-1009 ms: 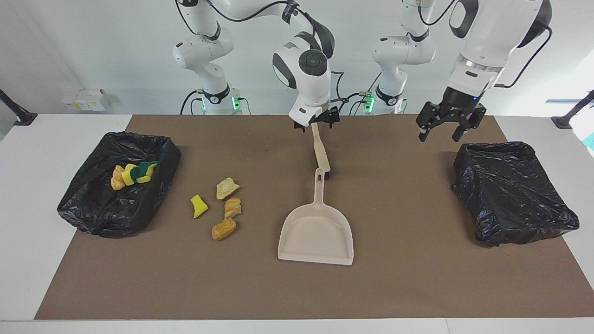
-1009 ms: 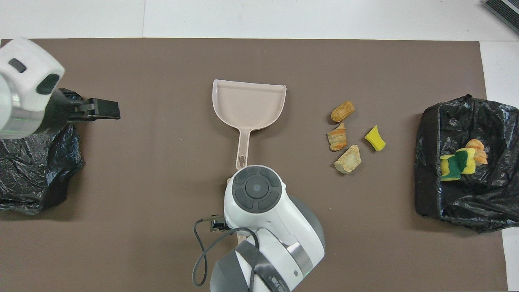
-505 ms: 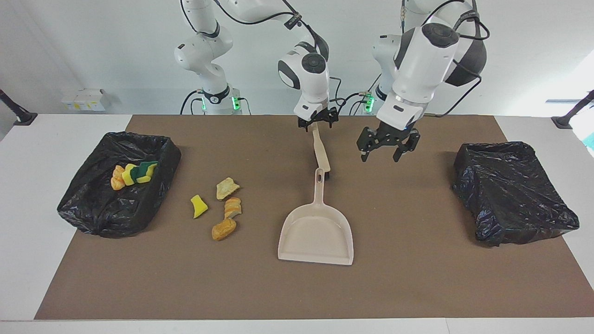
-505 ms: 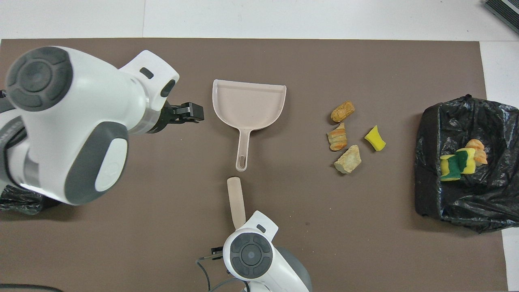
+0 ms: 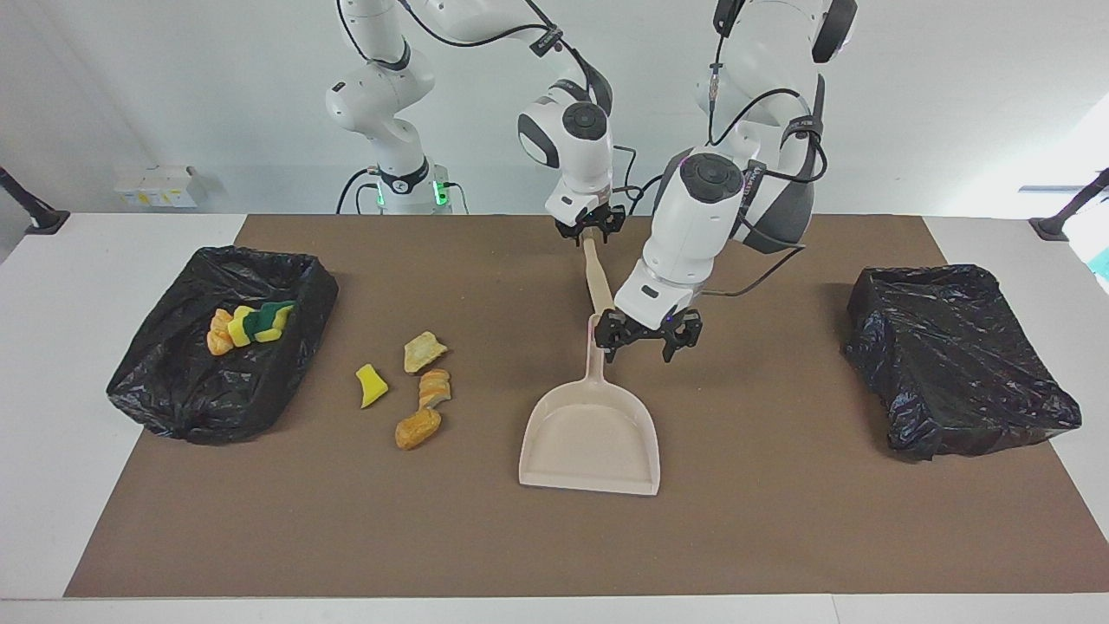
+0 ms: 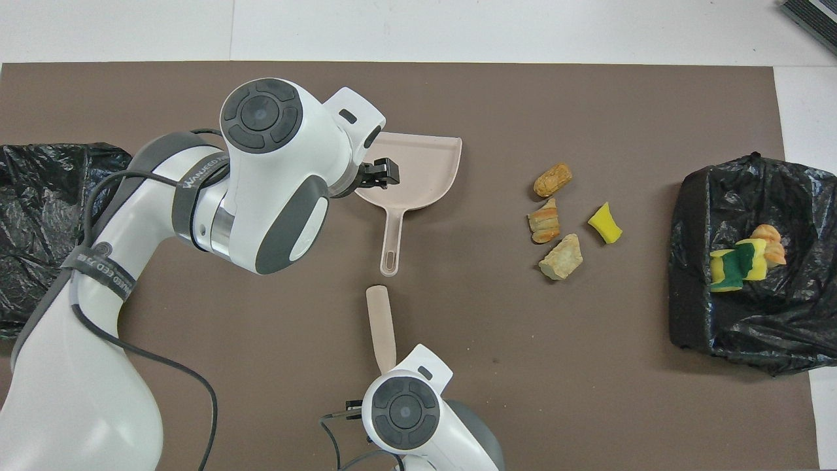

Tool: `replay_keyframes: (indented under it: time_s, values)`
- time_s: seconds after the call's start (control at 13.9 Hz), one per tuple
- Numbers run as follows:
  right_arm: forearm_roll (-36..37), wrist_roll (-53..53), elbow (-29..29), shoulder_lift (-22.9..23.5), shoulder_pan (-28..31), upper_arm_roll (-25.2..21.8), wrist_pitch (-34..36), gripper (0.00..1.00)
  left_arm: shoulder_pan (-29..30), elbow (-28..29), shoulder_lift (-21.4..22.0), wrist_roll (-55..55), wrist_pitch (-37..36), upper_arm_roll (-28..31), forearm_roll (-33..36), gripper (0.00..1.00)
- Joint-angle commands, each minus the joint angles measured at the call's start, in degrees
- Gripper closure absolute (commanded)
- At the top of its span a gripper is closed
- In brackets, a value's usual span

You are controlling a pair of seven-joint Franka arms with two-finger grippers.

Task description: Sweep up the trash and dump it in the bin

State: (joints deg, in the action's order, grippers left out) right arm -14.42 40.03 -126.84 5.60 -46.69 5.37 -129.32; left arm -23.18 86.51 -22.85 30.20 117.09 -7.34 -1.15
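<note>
Facing view, right gripper [image 5: 590, 233]: at the robots' edge of the brown mat, its fingers closing on the upper end of the brush [image 5: 598, 282], which slants down toward the dustpan handle.
Facing view, left gripper [image 5: 647, 337]: well above the counter [image 5: 780, 520] just beside the handle of the dustpan [image 5: 592, 429]; fingers spread open, nothing between them.
Facing view, trash: 4 loose pieces [image 5: 407, 390] lie on the mat between the dustpan and the bin [image 5: 221, 342] at the right arm's end; 3 more pieces already sit inside that bin.
Facing view, second bin [image 5: 957, 360]: at the left arm's end, no pieces visible in it.
Step in hand (judgement): the left gripper is lining up to take the dustpan handle. It should centre the fingers across the thin handle, settle low before closing, and keep clear of the brush tip close by.
Overhead view, left gripper [image 6: 379, 174]: the arm's bulk covers part of the pan, and the fingertips appear over the pan's rim, which would mislead about contact.
Overhead view, brush [image 6: 381, 327]: its free end shows clearly apart from the dustpan [image 6: 425, 170] handle, a gap harder to read in the facing view.
Overhead view, right gripper: hidden beneath its own wrist; only the facing view shows its fingers.
Overhead view, trash [image 6: 569, 219]: the 4 pieces sit well apart from the pan, beside the bin [image 6: 752, 261].
</note>
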Motion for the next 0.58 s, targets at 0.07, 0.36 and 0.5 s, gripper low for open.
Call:
replay_keyframes:
  time_s: [0.07,0.36,0.5]
  values:
    - [-0.8,2.1,-1.0,-2.8,0.0,-0.2,2.3,1.0,-2.4,4.2,0.4,0.5,1.6,0.5,1.1,0.0]
    - [-0.8,2.0,-1.0,-9.3,3.9,-0.5,11.4,1.0,-4.2,8.0,0.7,1.0,2.5,0.5,-0.9,0.0]
    - [-0.7,2.5,-1.3,-11.9,6.3,-0.6,16.5,1.0,-6.3,9.1,0.0,1.2,3.4,0.6,-1.0,0.0]
